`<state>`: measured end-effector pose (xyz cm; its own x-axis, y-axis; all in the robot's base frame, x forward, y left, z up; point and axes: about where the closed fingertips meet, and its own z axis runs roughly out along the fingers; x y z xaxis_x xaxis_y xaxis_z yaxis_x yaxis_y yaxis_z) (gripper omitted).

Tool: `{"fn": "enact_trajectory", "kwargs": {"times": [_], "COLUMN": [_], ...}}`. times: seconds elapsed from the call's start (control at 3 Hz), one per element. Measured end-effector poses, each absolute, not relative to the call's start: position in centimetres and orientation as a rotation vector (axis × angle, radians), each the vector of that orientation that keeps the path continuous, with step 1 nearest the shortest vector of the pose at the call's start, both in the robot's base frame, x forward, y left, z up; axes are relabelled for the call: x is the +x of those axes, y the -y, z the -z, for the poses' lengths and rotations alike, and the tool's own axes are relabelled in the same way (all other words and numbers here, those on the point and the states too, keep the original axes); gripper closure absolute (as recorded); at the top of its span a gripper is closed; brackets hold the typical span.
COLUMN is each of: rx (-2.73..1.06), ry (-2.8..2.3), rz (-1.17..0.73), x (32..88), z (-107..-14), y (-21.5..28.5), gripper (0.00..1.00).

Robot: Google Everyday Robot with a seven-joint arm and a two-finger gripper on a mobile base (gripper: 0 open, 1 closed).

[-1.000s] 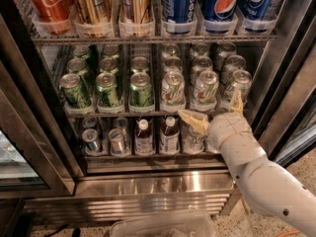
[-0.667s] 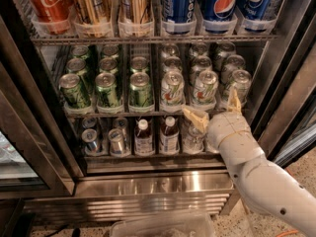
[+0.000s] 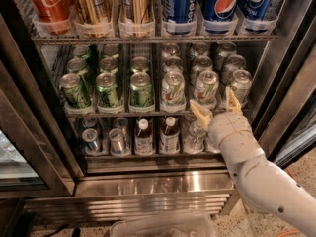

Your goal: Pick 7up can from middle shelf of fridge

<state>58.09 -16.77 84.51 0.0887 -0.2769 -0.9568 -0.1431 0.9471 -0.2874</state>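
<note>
The fridge (image 3: 148, 184) stands open in front of me. Its middle shelf (image 3: 113, 114) holds dark green cans on the left and silver-white 7up cans on the right. The front 7up cans sit in three lanes (image 3: 173, 89), (image 3: 206, 87), (image 3: 241, 85). My gripper (image 3: 217, 107) is open, fingers pointing forward, just in front of the shelf edge below the two right-hand front 7up cans. One finger (image 3: 201, 113) stands below the middle lane's can, the other (image 3: 233, 100) beside the right lane's can. It holds nothing.
The top shelf carries a Coca-Cola can (image 3: 47, 4), gold cans (image 3: 94, 4) and blue Pepsi cans (image 3: 222, 4). The bottom shelf holds small bottles (image 3: 143, 137) and cans (image 3: 116, 141). Dark door frames flank both sides. A clear plastic tub (image 3: 163, 226) sits on the floor.
The gripper has shifted slightly in toward the right-hand 7up cans. The cans have not moved.
</note>
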Motion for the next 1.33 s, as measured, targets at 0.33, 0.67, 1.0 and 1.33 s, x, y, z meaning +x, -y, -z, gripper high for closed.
{"fn": "enact_trajectory", "kwargs": {"times": [0.33,0.67,1.0,1.33], "rx": [-0.348,-0.346,-0.324,-0.315], "ry": [-1.491,-1.492,-1.472,-1.465], "rz": [0.127,0.135,0.136,0.134], "x": [58.7,59.4,60.6,61.2], "z": [-83.9,-83.6,-83.9,-84.0], "y": [17.3,17.3,16.8,16.5], "gripper": [0.24,0.26,0.31,0.28]}}
